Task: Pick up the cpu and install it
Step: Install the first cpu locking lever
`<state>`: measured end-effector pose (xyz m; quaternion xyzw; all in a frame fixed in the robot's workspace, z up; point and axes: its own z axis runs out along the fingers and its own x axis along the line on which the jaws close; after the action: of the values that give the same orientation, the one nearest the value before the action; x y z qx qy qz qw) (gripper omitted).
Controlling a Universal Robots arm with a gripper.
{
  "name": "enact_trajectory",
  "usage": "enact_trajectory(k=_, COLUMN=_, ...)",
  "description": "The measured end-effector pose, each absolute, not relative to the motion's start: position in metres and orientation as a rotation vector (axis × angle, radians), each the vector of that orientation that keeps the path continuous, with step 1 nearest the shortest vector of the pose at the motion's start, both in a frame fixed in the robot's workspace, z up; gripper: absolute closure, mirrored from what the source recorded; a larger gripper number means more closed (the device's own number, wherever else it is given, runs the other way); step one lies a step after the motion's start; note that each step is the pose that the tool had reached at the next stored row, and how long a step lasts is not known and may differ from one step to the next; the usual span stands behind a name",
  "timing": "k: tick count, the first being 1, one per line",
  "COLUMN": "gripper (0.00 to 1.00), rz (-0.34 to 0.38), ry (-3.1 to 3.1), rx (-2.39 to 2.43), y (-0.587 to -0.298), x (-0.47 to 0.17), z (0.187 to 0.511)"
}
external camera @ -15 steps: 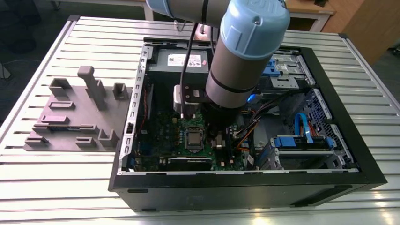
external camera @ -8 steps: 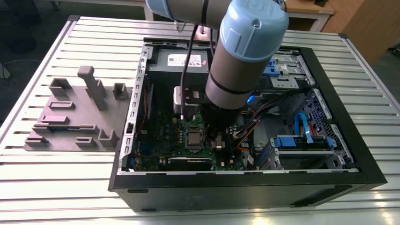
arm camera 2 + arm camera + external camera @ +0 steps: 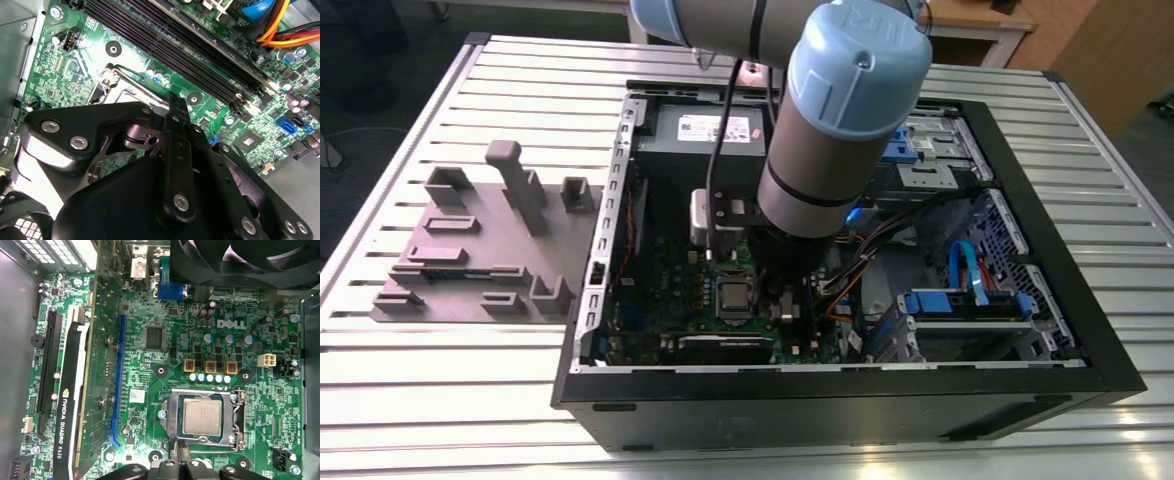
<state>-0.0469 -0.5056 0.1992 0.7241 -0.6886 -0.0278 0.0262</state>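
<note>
One cpu sits flat inside the one metal socket frame on the green motherboard of your open computer case, its silver top bare in the first wrist view. Your single arm reaches down into the case, and its gripper hangs just beside the socket frame; the fingers are together, and nothing shows between them. In the second wrist view the black gripper body hides most of the socket frame. Beside the socket frame on the motherboard stand three yellow-ringed square parts in a row, then a line of small pale capacitors. One graphics card stands on edge further off, next to one long blue slot. Four dark memory slots run past the socket frame in the second wrist view. In the exterior view, one grey power-supply box sits beyond the motherboard, and one mauve-grey tray with raised blocks lies outside the case on the slatted table.
</note>
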Motion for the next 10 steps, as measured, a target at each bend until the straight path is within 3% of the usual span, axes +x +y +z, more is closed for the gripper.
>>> enact_trajectory(k=10, gripper=0.9, rz=-0.084, ry=-2.075, rx=2.285, y=-0.5075, x=-0.0469, z=0.1944)
